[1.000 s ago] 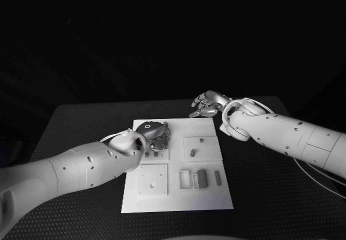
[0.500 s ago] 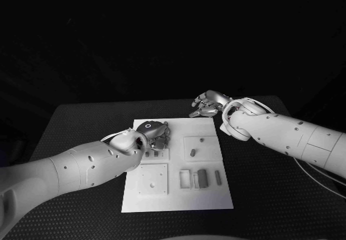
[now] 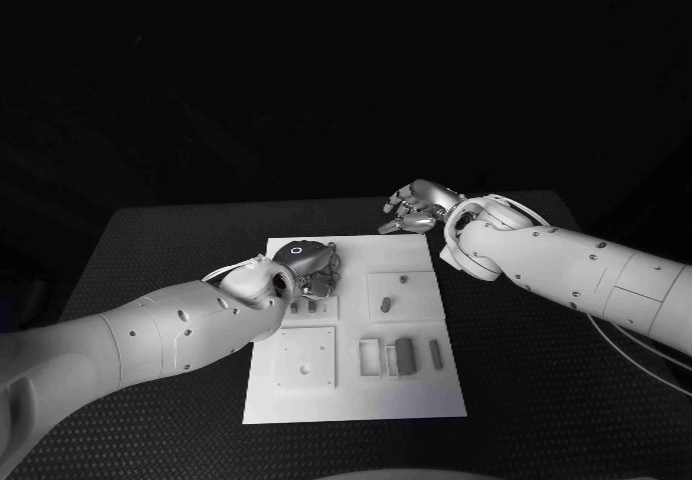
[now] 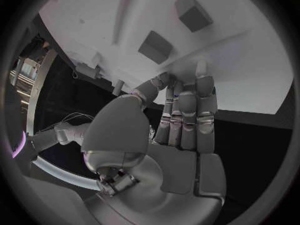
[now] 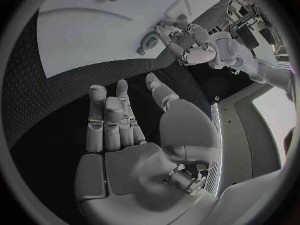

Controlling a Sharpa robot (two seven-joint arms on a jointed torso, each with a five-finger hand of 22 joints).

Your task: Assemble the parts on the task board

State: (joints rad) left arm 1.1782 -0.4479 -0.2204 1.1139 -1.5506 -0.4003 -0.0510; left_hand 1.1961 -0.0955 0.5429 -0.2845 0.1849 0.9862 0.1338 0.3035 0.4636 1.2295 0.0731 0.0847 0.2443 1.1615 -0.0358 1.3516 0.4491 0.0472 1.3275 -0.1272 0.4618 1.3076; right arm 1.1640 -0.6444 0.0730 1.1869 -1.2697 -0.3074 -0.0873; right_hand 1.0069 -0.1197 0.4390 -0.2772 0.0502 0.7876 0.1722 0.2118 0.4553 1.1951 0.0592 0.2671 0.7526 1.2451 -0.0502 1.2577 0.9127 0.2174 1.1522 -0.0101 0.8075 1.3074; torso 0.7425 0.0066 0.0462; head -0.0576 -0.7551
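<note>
The white task board (image 3: 418, 385) lies in the middle of the black table. My left hand (image 3: 306, 265) is down on its far left block, fingers held together with their tips on the board (image 4: 250, 60). The thumb closes toward them, and I cannot tell whether a part sits between. Two dark parts (image 4: 156, 46) stand on the board just past the fingertips. My right hand (image 3: 418, 210) hovers over bare table beyond the board's far right corner, fingers half curled, holding nothing. From the right wrist, my left hand (image 5: 187, 42) shows bent over the board's edge.
Small grey parts (image 3: 404, 352) stand in slots near the board's front right, and another part (image 3: 388, 303) sits on the middle right block. A plate with a hole (image 3: 306, 358) is at the front left. Black table (image 3: 159, 260) surrounds the board.
Almost nothing: my left hand has shifted a hair on the far left block. The right hand has stayed where it was.
</note>
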